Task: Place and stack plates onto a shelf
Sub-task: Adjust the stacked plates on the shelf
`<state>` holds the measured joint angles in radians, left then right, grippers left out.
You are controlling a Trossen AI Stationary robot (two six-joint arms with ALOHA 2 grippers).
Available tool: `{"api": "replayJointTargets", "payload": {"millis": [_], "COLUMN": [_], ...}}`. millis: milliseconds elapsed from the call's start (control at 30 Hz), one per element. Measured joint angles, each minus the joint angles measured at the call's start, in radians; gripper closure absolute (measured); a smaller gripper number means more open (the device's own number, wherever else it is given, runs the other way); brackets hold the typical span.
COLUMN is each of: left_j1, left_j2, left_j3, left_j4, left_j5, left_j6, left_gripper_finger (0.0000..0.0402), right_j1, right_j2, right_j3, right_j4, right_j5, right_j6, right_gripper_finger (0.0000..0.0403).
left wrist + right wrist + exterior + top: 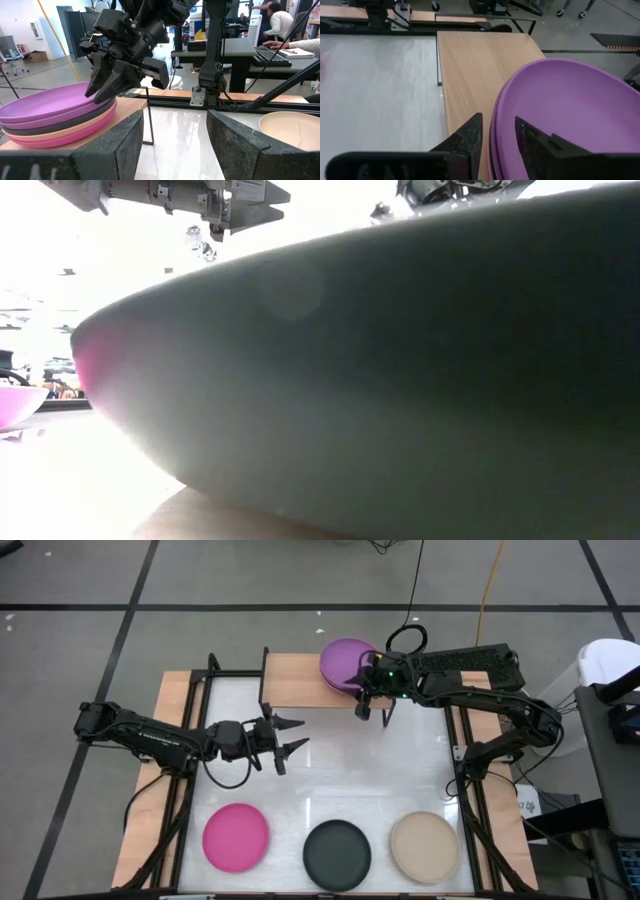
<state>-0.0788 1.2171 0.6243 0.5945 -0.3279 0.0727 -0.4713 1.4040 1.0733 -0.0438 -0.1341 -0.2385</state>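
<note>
A stack of plates lies on the light-wood shelf [295, 680] at the table's far edge, with a purple plate [348, 663] on top. In the left wrist view, a dark plate [80, 119], a pink one [75, 131] and a paler one [45, 141] show under the purple plate [50, 102]. My right gripper [498, 118] is open at the purple plate's near-right rim. My left gripper [302, 733] is open and holds nothing above the middle of the table. Magenta [236, 837], black [337, 853] and beige [425, 847] plates lie flat along the near edge. My right gripper stands astride the purple plate's near-right rim [496, 145], pointing toward the table's left. One finger [470, 137] is outside the rim and the other finger [532, 140] is over the plate's hollow. The plate lies flat on the stack. Whether either finger touches it I cannot tell.
The shelf's left half [470, 70] is bare wood. Black frame rails [195, 755] run along the table's left and right sides. The black plate [400, 370] fills the low view. A person sits at a desk [280, 25] beyond the table.
</note>
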Motion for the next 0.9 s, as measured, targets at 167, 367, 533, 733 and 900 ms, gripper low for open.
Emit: {"api": "replayJointTargets", "payload": {"millis": [167, 367, 533, 733, 900], "left_j1": [0.0, 0.0, 0.0, 0.0, 0.0], "left_j2": [0.0, 0.0, 0.0, 0.0, 0.0], "left_j3": [0.0, 0.0, 0.0, 0.0, 0.0], "left_j4": [0.0, 0.0, 0.0, 0.0, 0.0], "left_j5": [0.0, 0.0, 0.0, 0.0, 0.0], "left_j6": [-0.001, -0.003, -0.003, 0.0, 0.0], "left_gripper_finger": [0.0179, 0.0179, 0.0179, 0.0179, 0.0179], "right_j1": [0.0, -0.001, -0.001, -0.001, -0.001], "right_j2": [0.0, 0.0, 0.0, 0.0, -0.008], "right_j3": [0.0, 0.0, 0.0, 0.0, 0.0], "right_j4": [-0.005, -0.017, -0.017, -0.015, -0.019], "right_j5": [0.002, 0.007, 0.006, 0.006, 0.011], "right_j6": [0.0, -0.01, -0.013, -0.016, -0.03], "right_gripper_finger": [0.0331, 0.038, 0.0396, 0.0401, 0.0402]}}
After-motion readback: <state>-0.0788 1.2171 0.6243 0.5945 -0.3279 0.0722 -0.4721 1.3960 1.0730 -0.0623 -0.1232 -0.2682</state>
